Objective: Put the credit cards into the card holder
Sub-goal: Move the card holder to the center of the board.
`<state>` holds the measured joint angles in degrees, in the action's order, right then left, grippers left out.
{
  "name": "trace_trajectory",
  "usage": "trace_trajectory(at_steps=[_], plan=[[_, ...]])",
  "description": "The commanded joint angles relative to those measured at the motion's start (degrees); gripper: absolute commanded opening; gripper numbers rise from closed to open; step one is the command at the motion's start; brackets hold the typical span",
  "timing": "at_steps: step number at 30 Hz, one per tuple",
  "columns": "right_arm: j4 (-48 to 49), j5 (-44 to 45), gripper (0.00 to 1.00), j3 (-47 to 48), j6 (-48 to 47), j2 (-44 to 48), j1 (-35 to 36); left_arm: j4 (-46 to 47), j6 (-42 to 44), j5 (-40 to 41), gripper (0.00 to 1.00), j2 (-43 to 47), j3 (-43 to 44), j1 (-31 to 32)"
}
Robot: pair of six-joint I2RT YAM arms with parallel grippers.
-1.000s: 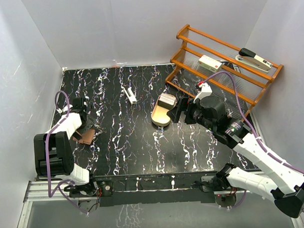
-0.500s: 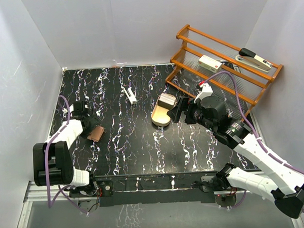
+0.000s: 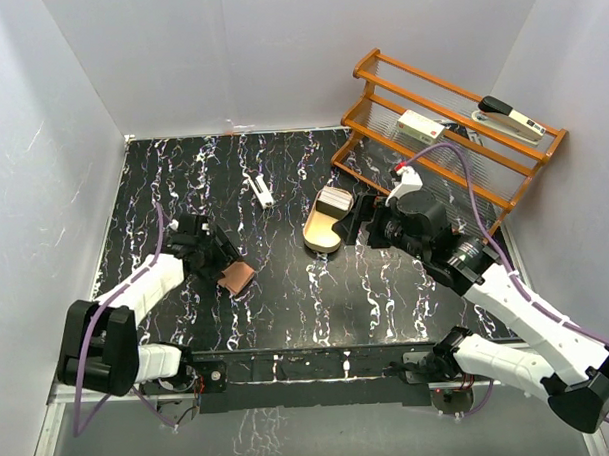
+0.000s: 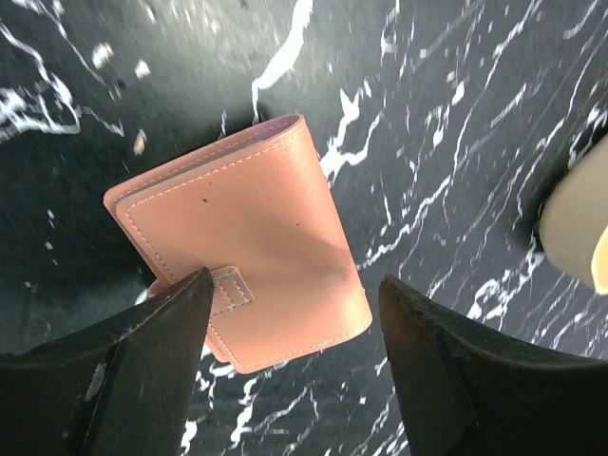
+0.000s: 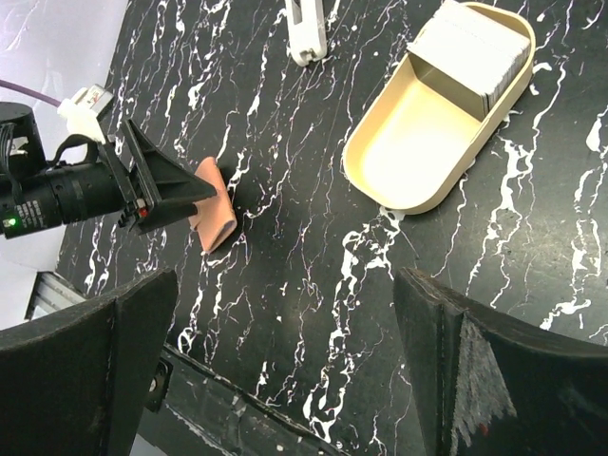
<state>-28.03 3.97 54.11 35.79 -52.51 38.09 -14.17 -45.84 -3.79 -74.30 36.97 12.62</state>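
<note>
card holder [image 4: 247, 242] tab half hidden behind a left end effector [image 4: 294, 285] finger

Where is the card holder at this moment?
In the top view, left of centre, the card holder sits in the left claw, left of the oval tray.

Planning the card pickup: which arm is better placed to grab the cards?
Right. The right pincer, open, hovers beside the tray holding the cards; the left pincer, across the table, grips the wallet.
</note>
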Motion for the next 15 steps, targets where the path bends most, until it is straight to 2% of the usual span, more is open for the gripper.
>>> trace_trajectory(at_steps=[1,5,12,15], plan=[[3.81,-2.23,0.94,0.37,1.61,-0.86,-0.23,-7.69,1.63,-3.38,0.7,3.53,-1.26,0.79],[6.81,-7.48,0.85,-0.66,2.85,-3.33,-0.21,-8.8,4.54,-2.45,0.69,6.94,-1.47,0.75],[13.3,-16.26,0.59,0.34,7.19,-13.07,-0.17,-11.01,6.85,-3.32,0.67,7.36,0.28,0.48],[15.17,-17.12,0.53,2.14,8.26,-17.91,1.02,-13.02,6.55,-4.76,0.65,6.9,1.3,-2.6]])
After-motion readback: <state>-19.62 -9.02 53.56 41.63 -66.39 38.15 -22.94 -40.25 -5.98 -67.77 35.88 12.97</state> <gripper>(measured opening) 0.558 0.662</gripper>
